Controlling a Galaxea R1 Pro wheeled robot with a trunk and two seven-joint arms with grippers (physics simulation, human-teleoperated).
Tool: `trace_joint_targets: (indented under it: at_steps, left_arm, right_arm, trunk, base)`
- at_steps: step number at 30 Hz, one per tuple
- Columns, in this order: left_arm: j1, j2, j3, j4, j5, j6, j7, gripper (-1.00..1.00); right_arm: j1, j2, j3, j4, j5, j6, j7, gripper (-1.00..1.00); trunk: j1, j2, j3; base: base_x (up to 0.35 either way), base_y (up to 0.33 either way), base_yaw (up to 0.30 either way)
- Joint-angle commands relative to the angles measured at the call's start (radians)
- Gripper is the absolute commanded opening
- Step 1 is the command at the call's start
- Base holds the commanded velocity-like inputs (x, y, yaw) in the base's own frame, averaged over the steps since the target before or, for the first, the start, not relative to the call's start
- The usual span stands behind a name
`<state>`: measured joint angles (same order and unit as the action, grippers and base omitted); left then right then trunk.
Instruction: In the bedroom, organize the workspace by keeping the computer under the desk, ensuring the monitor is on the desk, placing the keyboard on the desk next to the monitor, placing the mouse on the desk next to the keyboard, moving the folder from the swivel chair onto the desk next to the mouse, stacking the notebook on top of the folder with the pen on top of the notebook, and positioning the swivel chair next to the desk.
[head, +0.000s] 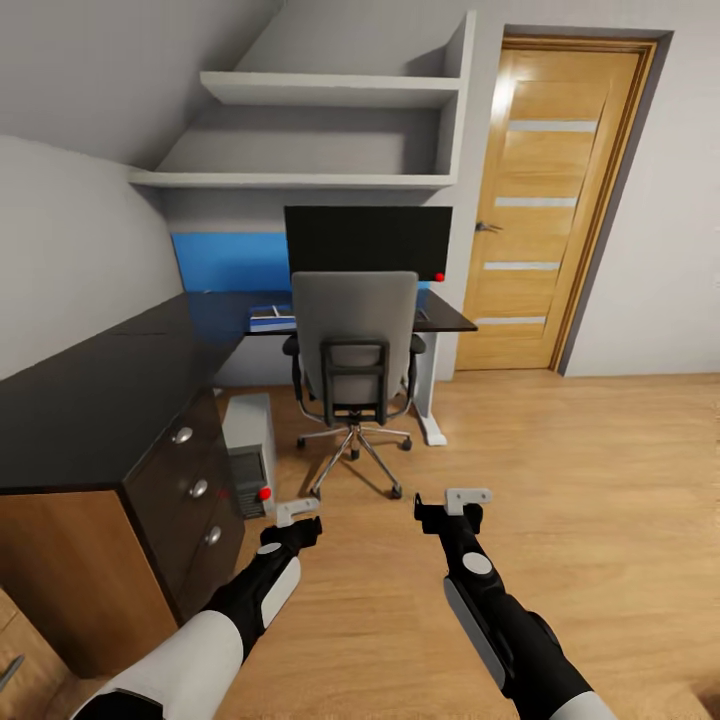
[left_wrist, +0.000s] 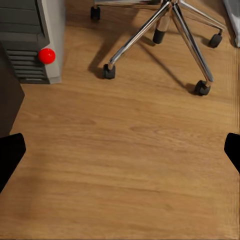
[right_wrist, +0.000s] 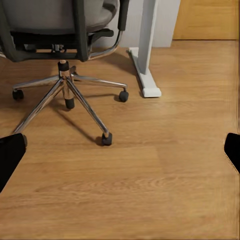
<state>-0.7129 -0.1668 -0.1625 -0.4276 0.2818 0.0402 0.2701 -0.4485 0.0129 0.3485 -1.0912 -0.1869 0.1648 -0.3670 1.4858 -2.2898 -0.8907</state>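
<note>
Swivel chair (head: 355, 350) sits frame centre, straight above both released tools, left (head: 297, 513) and right (head: 467, 497); right arm slightly nearer

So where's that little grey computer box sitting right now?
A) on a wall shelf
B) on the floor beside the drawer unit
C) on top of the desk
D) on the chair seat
B: the computer stands on the wood floor right beside the drawer unit of the desk.
</note>
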Motion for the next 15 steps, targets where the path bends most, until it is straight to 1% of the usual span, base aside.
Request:
trace_joint_targets:
  at_steps: [1, 7, 9, 10, 11, 15]
  left_arm:
    - [0.000, 0.001, -0.008, -0.002, 0.007, 0.004, 0.009, 1.00]
    - [0.000, 0.001, -0.008, -0.002, 0.007, 0.004, 0.009, 1.00]
    - [0.000, 0.001, -0.008, -0.002, 0.007, 0.004, 0.009, 1.00]
    - [0.000, 0.001, -0.008, -0.002, 0.007, 0.004, 0.009, 1.00]
    - [0.000, 0.001, -0.008, -0.002, 0.007, 0.004, 0.009, 1.00]
    - [0.000, 0.001, -0.008, -0.002, 0.007, 0.004, 0.009, 1.00]
  right_arm:
    - [-0.001, 0.000, 0.003, -0.001, -0.006, 0.004, -0.007, 1.00]
    - [0.000, 0.001, 0.005, 0.000, -0.006, 0.003, -0.007, 1.00]
    - [-0.001, 0.004, 0.005, 0.000, -0.006, -0.002, -0.007, 1.00]
    - [-0.001, 0.005, 0.005, 0.000, -0.006, -0.007, -0.007, 1.00]
    - [-0.001, 0.009, 0.006, 0.000, -0.007, -0.037, -0.008, 1.00]
    - [0.000, 0.010, 0.006, 0.003, -0.008, -0.074, -0.008, 1.00]
  trunk:
    - [-0.005, 0.007, 0.002]
    - [-0.028, 0.049, 0.021]
    - [-0.035, 0.063, 0.027]
    - [-0.039, 0.070, 0.030]
    - [-0.043, 0.077, 0.033]
    - [-0.058, 0.105, 0.045]
  base:
    - [-0.277, -0.245, 0.000]
    - [-0.277, -0.246, 0.003]
    - [-0.277, -0.246, 0.071]
    - [-0.277, -0.246, 0.118]
    - [-0.277, -0.247, 0.200]
    - [-0.277, -0.247, 0.224]
